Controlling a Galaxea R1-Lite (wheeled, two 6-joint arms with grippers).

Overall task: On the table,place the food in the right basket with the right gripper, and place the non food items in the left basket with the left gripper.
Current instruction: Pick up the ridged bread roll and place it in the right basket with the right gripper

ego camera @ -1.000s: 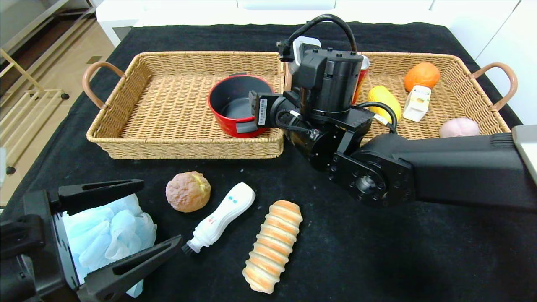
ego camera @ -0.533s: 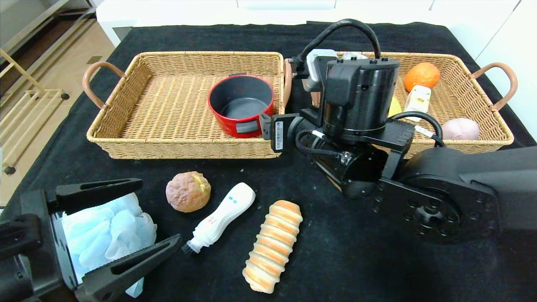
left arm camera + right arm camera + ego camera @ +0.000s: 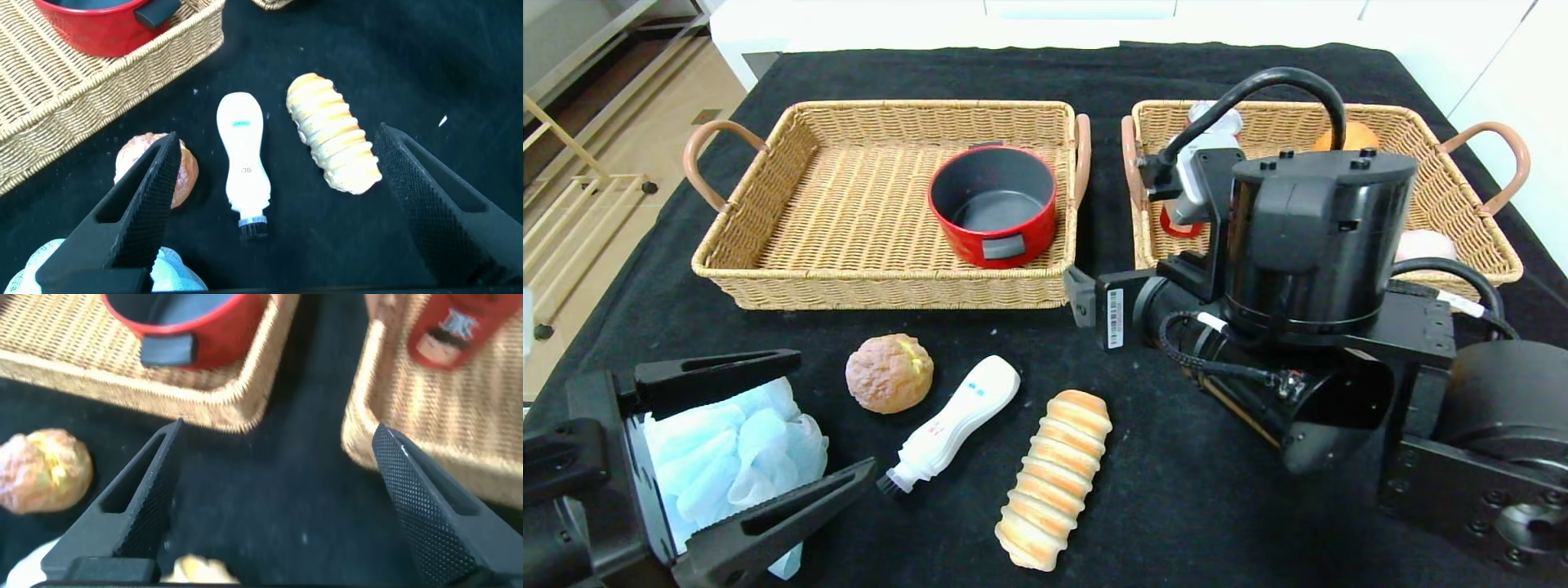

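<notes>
From the head camera, you see your right arm bent low over the table in front of the right basket [image 3: 1462,147], while your left gripper [image 3: 768,445] hangs spread wide over the blue bath pouf [image 3: 727,457]. Your left wrist camera looks between open fingers [image 3: 139,204] at the brush [image 3: 243,167], striped bread [image 3: 333,135] and round bun [image 3: 155,167]. Your right wrist camera shows the right gripper [image 3: 278,498] open and empty above the cloth between the baskets, the red can [image 3: 449,331] standing in the right basket.

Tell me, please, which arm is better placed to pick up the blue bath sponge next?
Left: its open end effector is already above the sponge, a non-food item. The right end effector hangs empty between the baskets.
</notes>
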